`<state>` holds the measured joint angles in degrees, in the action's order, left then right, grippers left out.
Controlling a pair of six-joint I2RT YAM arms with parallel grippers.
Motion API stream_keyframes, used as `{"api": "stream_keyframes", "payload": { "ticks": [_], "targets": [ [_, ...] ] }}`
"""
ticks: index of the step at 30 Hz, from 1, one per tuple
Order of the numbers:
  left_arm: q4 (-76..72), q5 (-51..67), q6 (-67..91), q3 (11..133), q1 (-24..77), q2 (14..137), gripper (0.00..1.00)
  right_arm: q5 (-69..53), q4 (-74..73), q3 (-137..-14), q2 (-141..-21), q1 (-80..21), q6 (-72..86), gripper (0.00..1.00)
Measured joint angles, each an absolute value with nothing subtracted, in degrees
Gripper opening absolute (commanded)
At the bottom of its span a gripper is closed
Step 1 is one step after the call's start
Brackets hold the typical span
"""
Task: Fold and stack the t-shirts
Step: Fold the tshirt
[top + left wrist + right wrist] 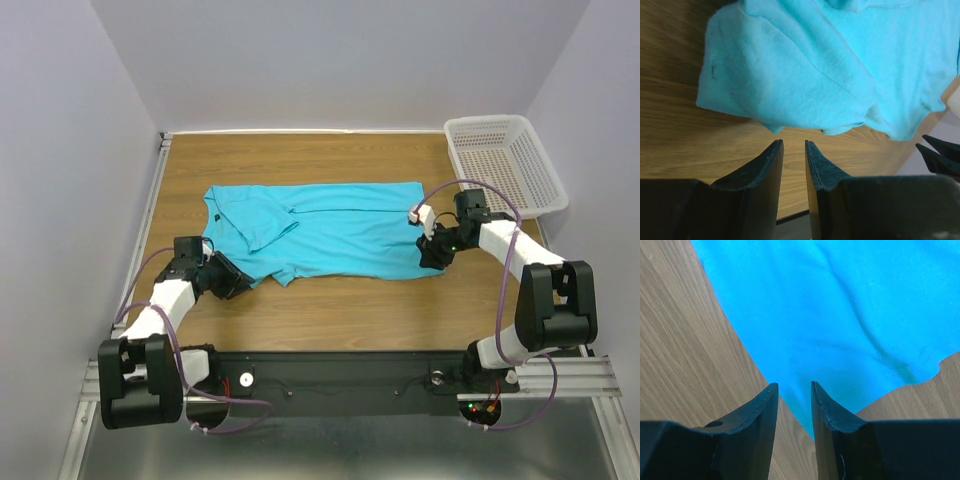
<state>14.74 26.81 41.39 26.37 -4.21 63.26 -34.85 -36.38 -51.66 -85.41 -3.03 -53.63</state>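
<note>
One turquoise t-shirt (320, 235) lies flat across the middle of the wooden table, folded lengthwise, collar end to the left. My left gripper (238, 282) sits low at the shirt's near-left corner. In the left wrist view its jaws (792, 142) stand apart with only bare wood between them, just short of the folded sleeve edge (830, 65). My right gripper (432, 255) is at the shirt's near-right corner. Its jaws (793, 385) are open above the hem edge of the t-shirt (830, 315), holding nothing.
A white perforated basket (505, 160) stands at the back right corner of the table (330, 320). White walls close in the table on three sides. A black rail with the arm bases runs along the near edge.
</note>
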Motion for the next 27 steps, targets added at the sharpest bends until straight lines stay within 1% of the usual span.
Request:
{"api": "stream_keyframes", "payload": {
  "ticks": [12,19,22,23,24,26,27],
  "targets": [
    [12.8,23.9,41.7,26.0,-2.0,69.4,0.39,-36.0,-36.4,-51.7,-85.4,-3.0,-52.6,0.39],
    [10.6,23.4,42.0,27.3,-1.9,71.8,0.39,-36.2,-36.4,-51.7,-85.4,-3.0,-52.3,0.39],
    [10.5,22.2,42.0,27.8,-1.8,71.9,0.37,-36.2,-36.4,-51.7,-85.4,-3.0,-52.3,0.39],
    [10.5,21.6,42.0,27.9,-1.8,71.9,0.34,-36.3,-36.4,-51.7,-85.4,-3.0,-52.3,0.39],
    [10.5,20.9,41.9,28.0,-1.8,71.9,0.28,-36.3,-36.4,-51.7,-85.4,-3.0,-52.3,0.39],
    [10.5,19.5,41.5,28.1,-1.7,71.9,0.11,-36.6,-36.4,-51.7,-85.4,-3.0,-52.3,0.39],
    [10.6,18.8,41.1,28.2,-1.6,72.0,0.0,-36.7,-36.4,-51.7,-85.4,-3.0,-52.3,0.39]
  ]
}}
